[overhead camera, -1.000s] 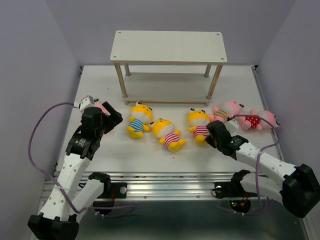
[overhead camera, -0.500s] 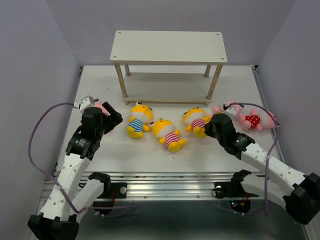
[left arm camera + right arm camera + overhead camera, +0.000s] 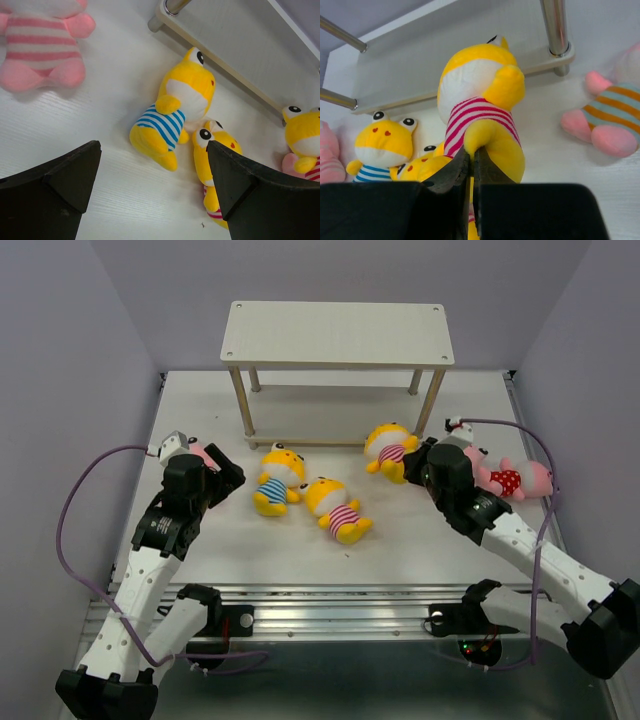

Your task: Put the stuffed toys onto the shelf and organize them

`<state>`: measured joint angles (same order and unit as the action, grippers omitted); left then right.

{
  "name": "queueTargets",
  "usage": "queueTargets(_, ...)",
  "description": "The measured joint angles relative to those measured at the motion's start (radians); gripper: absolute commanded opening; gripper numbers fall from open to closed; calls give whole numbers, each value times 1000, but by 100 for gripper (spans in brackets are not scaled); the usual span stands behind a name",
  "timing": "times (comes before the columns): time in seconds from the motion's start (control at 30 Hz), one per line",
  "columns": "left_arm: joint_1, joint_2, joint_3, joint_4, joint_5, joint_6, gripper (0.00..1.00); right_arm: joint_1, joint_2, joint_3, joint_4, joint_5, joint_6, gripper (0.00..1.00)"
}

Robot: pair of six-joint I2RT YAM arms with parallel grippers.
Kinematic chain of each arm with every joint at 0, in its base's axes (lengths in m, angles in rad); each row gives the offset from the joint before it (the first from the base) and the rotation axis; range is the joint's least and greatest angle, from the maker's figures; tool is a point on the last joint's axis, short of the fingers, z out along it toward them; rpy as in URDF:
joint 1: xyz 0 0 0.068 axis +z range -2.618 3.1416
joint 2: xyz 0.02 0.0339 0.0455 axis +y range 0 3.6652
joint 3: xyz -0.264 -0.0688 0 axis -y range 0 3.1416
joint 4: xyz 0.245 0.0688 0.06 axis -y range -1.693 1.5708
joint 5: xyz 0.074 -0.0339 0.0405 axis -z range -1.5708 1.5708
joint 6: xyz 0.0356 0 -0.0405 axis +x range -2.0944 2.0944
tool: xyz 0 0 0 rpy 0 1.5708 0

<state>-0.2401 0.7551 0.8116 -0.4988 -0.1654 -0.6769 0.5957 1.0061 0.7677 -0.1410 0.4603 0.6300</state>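
yellow pink-striped toy (image 3: 479, 97) is clamped in right jaws, seemingly lifted near the shelf (image 3: 338, 335); left jaws apart.

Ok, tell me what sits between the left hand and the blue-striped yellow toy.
Nothing: only bare table separates the left hand from the blue-striped yellow toy, seen in the top view.

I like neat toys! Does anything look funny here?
The right pincer pinches a yellow toy by one foot. The other toys lie scattered on the table, none on the shelf.
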Motion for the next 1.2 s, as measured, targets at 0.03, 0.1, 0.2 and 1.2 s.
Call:
queueTargets(0.03,0,0,0,0,0,0,99,0,11,16,9,4,-11,1)
queueTargets(0.1,0,0,0,0,0,0,99,0,29,44,32,17,-27,1)
queueTargets(0.2,0,0,0,0,0,2,99,0,44,60,78,48,-38,1)
queueTargets(1.2,0,-1,-2,0,7,7,99,-80,565,82,578,243,189,1)
